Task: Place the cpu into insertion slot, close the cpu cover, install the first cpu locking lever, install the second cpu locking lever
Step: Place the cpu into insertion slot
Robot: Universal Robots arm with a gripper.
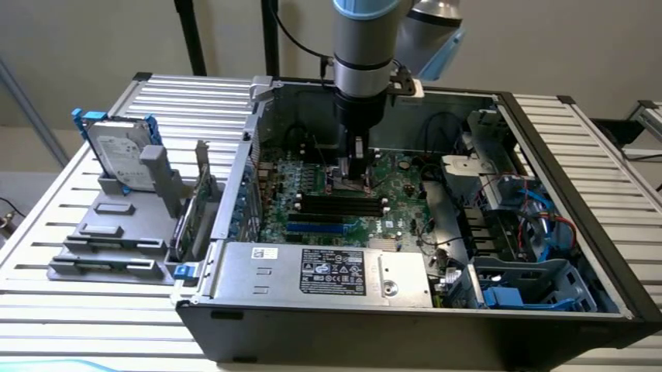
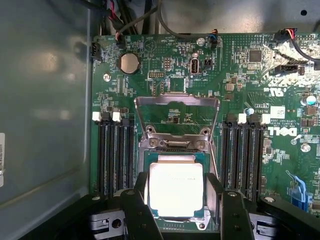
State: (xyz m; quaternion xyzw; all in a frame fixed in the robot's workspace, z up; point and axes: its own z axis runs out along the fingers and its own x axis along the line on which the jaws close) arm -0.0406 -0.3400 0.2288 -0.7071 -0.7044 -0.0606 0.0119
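The cpu, a pale silvery square chip, is held just above the insertion slot on the green board. My gripper holds it by its edges. Its two dark fingers stand close on either side of the chip. The cpu cover, a thin metal frame with a cut-out centre, is swung back on its hinge and leaves the slot uncovered. In the exterior view the gripper reaches down into the open computer case, at the middle of the board.
Long black memory slots flank the socket on both sides. A grey power supply box fills the case's near wall. Blue drive bays and cables sit at the exterior view's right. A hard drive stands on a grey rack outside the case.
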